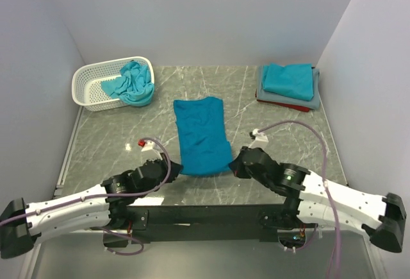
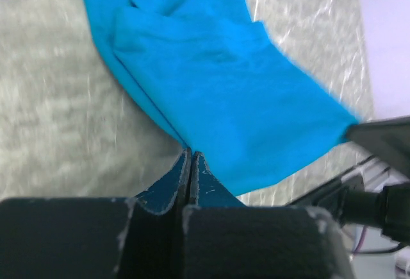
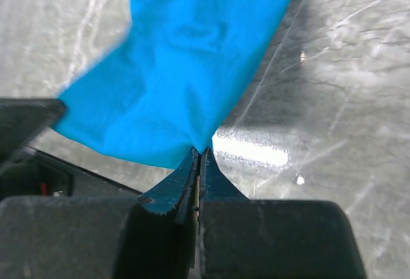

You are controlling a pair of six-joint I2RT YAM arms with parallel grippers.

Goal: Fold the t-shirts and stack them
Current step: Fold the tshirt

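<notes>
**Stack** [image 1: 289, 85]: far right. A folded teal piece is seen on top, with grey and red edges beneath. Judged done.

**Shirt** [image 1: 202, 135]: teal-blue, laid mid-table on the table [image 1: 275, 157], its long axis running near to far. It is narrowed to a strip, and a doubled layer is seen along one side in the left wrist view. Judged part-folded, with the crosswise fold and placing on the stack left to do.

**Basket** [image 1: 90, 83]: far left, white lattice. Crumpled turquoise shirts [image 1: 131, 83] are held in it and hang over its right rim. Their number cannot be told. Judged not yet begun, so the larger share of the work is taken to remain.

**Left gripper** [image 2: 191, 158]: jaws are closed tight with no gap seen. The shirt's near left corner is pinched between the tips, low over the table.

**Right gripper** [image 3: 200, 152]: jaws are likewise fully closed. The shirt's near right corner is pinched between them, and the cloth is seen fanning away from the tips.
</notes>
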